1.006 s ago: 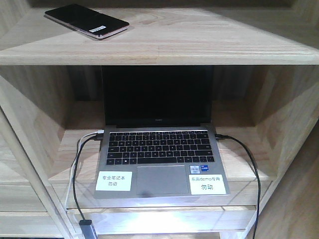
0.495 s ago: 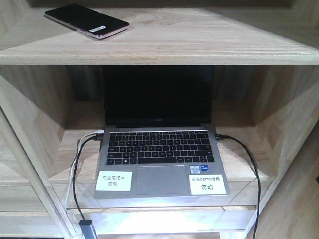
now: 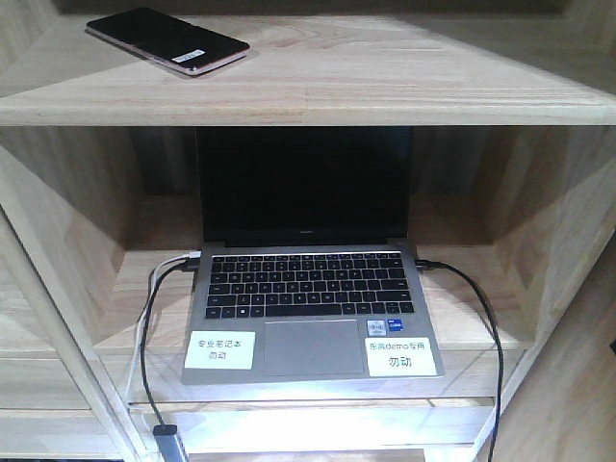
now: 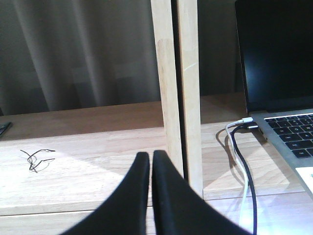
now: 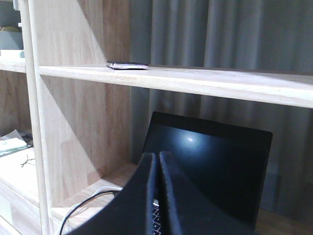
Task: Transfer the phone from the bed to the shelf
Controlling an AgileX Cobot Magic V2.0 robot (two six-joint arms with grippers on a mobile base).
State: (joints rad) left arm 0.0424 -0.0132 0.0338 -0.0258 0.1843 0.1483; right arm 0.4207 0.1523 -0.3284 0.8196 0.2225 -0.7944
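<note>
phone (image 3: 167, 41) is already flat on the shelf's (image 3: 404, 82) top board, upper left of the front view, both my grippers (image 4: 150, 169) (image 5: 157, 171) pinched together on nothing, so the only risk I see is bumping the laptop (image 3: 310, 298) or snagging its 2 cables (image 3: 146, 332) backing out

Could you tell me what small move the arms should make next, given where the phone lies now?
Probably none beyond easing back: the phone already lies flat on the shelf board above the laptop, and both the left pincer and right pincer are shut and empty, clear of it.
</note>
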